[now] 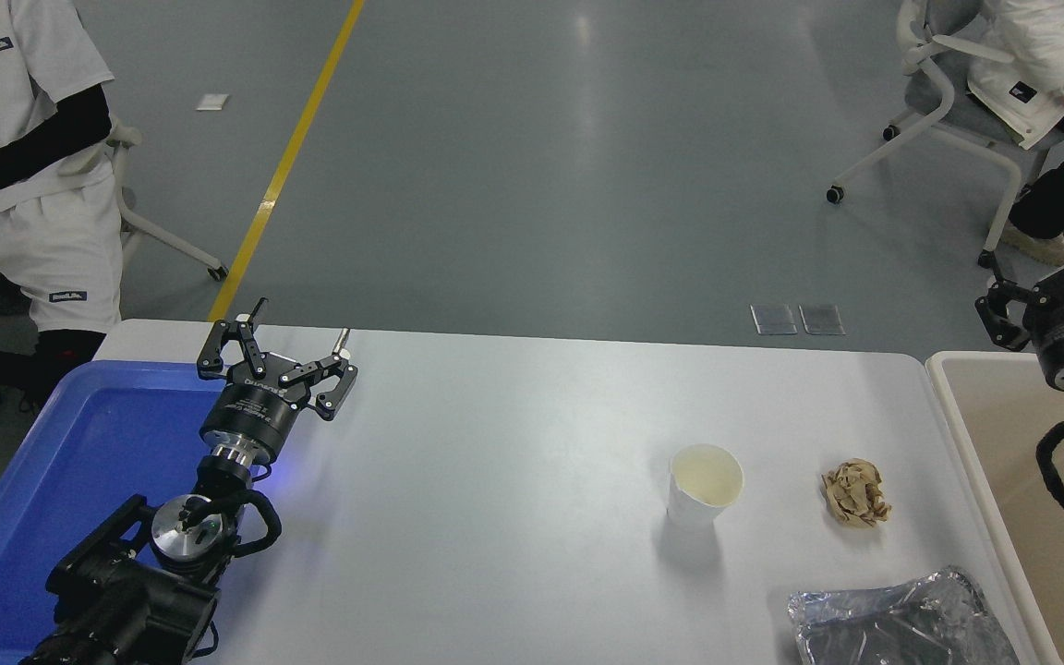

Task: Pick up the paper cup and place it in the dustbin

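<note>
The paper cup [705, 484] stands upright on the worktop [513, 480] — ungrasped. Right gripper [1063, 277], fingers spread and empty, hovers over the dustbin [966, 425] — well apart; left gripper [275, 356] parked, fingers spread.

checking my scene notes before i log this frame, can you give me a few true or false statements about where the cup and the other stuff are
1. The paper cup stands upright on the white table. True.
2. The right tool is holding the cup. False: it is up at the right edge over the dustbin, far from the cup, holding nothing.
3. The brown paper ball lies to the right of the cup, not touching it. True.
4. The cup is already inside the dustbin. False: it is on the table, left of the bin.
5. The foil tray sits in the blue tray. False: it lies at the table's near right; the left tool is by the blue tray.
</note>
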